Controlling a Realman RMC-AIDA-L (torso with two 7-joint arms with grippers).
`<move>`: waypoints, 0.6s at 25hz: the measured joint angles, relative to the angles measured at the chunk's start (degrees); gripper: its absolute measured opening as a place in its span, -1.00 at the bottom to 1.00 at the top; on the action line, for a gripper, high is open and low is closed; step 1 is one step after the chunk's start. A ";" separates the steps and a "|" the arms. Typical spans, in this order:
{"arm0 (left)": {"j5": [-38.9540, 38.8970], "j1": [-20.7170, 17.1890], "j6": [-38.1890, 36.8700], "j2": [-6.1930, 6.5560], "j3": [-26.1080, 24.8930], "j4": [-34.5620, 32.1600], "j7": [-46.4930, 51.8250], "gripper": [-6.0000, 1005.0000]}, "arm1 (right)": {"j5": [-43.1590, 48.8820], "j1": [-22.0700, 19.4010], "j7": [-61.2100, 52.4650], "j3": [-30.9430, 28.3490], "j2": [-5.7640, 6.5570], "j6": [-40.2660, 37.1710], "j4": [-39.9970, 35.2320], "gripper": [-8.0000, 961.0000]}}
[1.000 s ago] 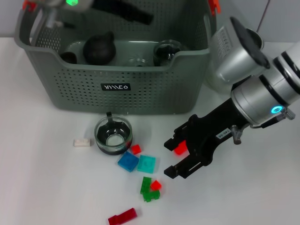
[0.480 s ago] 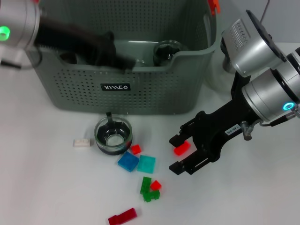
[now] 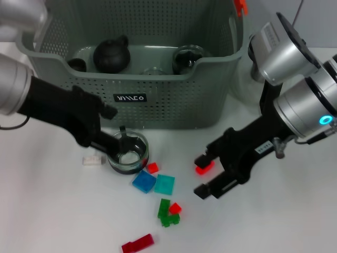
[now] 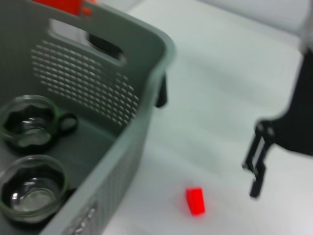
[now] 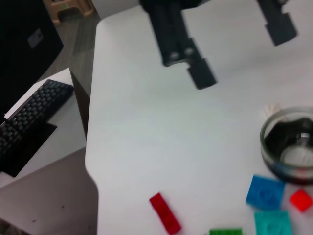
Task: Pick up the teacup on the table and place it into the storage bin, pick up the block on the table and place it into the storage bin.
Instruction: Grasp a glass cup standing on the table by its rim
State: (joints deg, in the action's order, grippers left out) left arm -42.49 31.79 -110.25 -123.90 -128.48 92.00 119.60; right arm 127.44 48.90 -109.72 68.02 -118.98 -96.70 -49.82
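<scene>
Two grippers are at work. The left gripper (image 3: 108, 134) has been brought down from the storage bin (image 3: 158, 95) to the teacup (image 3: 128, 153) at lower centre, jaws open, cup ungrasped. The right gripper (image 3: 202, 176), open, is still held above the red block (image 3: 203, 167).

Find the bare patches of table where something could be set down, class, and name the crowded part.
Bare table lies on the robot's left, below the white block, and on its right past the right gripper. It is crowded in the middle: the teacup under the left gripper, the scattered blocks, and the storage bin behind.
</scene>
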 joint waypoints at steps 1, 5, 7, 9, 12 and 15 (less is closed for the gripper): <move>0.58 -0.14 0.01 -0.05 0.68 -0.23 -1.65 0.68 | 0.28 -0.11 -0.33 -0.01 0.09 -0.39 0.10 0.59; 4.31 -0.13 2.67 -0.14 5.73 -2.53 -5.39 0.66 | 2.91 -0.34 -1.34 -0.37 0.28 -2.33 0.21 0.59; 6.53 0.24 4.78 -0.05 8.36 -4.42 -5.99 0.65 | 4.73 -0.31 -1.93 -0.34 0.25 -2.47 0.03 0.59; 8.81 0.62 7.21 -0.07 11.16 -6.16 -6.76 0.64 | 5.92 -0.08 -2.36 -0.39 0.09 -2.28 -0.04 0.59; 11.37 0.72 10.58 -0.24 15.41 -7.87 -7.27 0.63 | 6.27 0.18 -2.83 -0.63 -0.08 -1.79 -0.12 0.59; 13.35 1.18 13.19 -0.26 18.38 -10.07 -7.21 0.62 | 6.17 0.34 -2.86 -1.03 -0.15 -1.24 -0.04 0.59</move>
State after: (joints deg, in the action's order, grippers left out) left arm -29.14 32.97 -97.06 -124.17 -110.10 81.93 112.40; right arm 133.62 49.24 -112.59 66.99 -119.13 -97.94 -49.86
